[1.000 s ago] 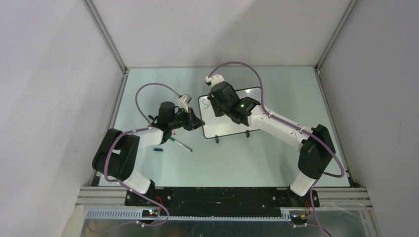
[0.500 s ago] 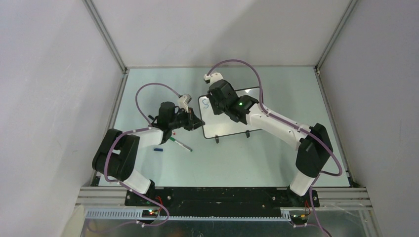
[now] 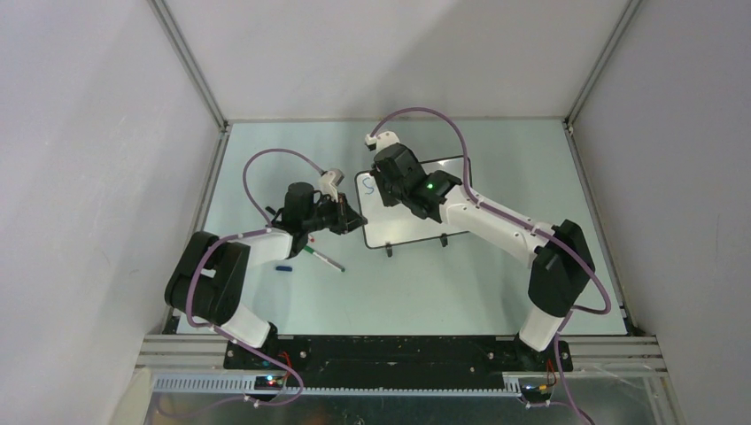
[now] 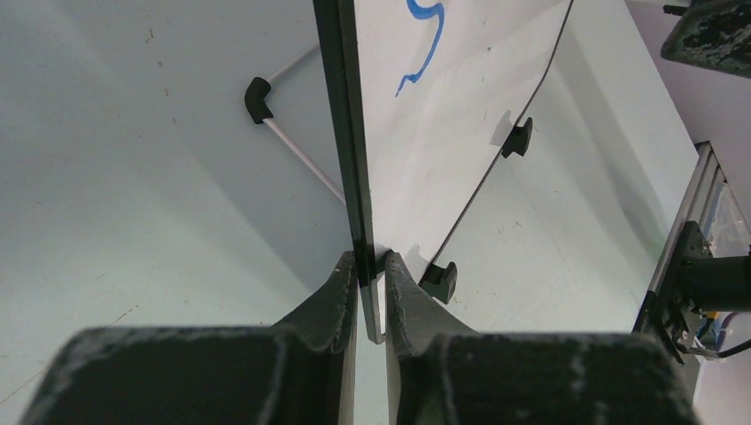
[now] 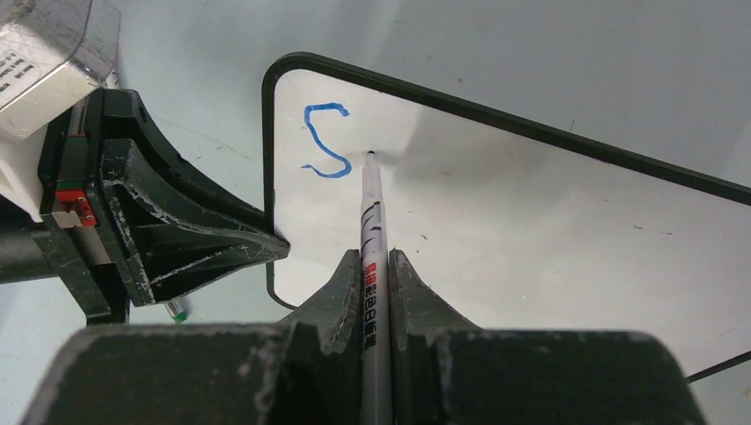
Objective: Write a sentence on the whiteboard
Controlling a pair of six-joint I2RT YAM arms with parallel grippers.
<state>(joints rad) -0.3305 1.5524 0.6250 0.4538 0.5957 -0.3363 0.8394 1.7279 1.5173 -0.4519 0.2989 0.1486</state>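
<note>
The whiteboard stands tilted on the table, white with a thin black frame. My left gripper is shut on its left edge, and the frame sits pinched between the fingertips. The sentence consists of a single blue "S" near the board's top left corner, also seen in the left wrist view. My right gripper is shut on a white marker. Its dark tip rests on or just above the board, right of the "S". From above, the right gripper sits just right of that corner.
A green-capped pen and a small blue cap lie on the table near the left arm. The board's two black feet point toward the arm bases. Enclosure walls stand on three sides.
My right gripper with the marker has shifted slightly toward the far left over the board. The left arm and the board have not moved.
</note>
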